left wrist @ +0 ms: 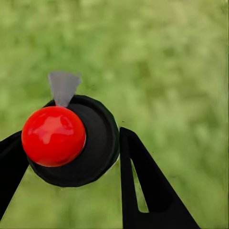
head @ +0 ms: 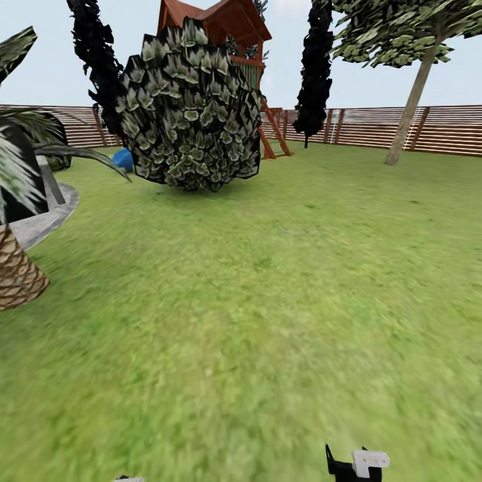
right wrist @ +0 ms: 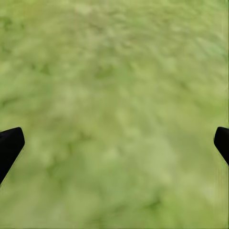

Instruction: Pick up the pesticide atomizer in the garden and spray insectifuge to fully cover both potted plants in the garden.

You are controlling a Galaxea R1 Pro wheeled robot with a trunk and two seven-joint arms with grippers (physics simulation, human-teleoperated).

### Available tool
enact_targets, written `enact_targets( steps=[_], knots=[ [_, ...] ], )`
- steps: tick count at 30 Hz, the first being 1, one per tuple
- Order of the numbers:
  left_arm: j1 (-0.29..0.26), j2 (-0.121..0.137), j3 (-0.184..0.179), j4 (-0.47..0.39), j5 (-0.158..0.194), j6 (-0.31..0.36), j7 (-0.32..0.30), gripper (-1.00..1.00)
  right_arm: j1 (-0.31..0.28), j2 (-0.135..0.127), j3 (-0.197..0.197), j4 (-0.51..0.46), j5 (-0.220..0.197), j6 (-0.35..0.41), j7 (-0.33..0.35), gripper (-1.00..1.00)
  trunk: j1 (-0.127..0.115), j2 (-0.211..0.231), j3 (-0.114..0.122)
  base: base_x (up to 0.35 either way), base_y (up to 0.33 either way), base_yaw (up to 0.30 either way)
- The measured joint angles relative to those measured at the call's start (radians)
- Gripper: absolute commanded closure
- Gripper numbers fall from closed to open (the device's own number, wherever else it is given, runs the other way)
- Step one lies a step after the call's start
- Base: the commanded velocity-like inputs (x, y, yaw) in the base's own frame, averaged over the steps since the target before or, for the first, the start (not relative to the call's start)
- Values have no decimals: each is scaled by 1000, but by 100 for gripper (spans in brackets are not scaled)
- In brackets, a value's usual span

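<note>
The left claw [left wrist: 67, 157] is closed on the atomizer [left wrist: 71, 143], its black fingers [left wrist: 148, 186] pressed against either side of the dark round body with the red ball top and grey nozzle, held over the lawn [left wrist: 171, 67]. The right claw [right wrist: 114, 143] is spread wide with nothing between its fingertips [right wrist: 9, 143], grass below it. Ahead in the head view stand a big leafy bush [head: 191, 114], a palm trunk [head: 17, 271] at the left edge, the fence [head: 402, 127] and a wooden playhouse [head: 227, 27].
</note>
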Motion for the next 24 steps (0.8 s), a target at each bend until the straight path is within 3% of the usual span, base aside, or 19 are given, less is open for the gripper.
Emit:
enact_targets(
  steps=[24],
  knots=[
    [0, 0, 0, 0, 0, 0, 0, 100, 0, 1, 1, 0, 0, 0, 0, -100, 0, 0, 0, 338, 0, 0]
  ],
)
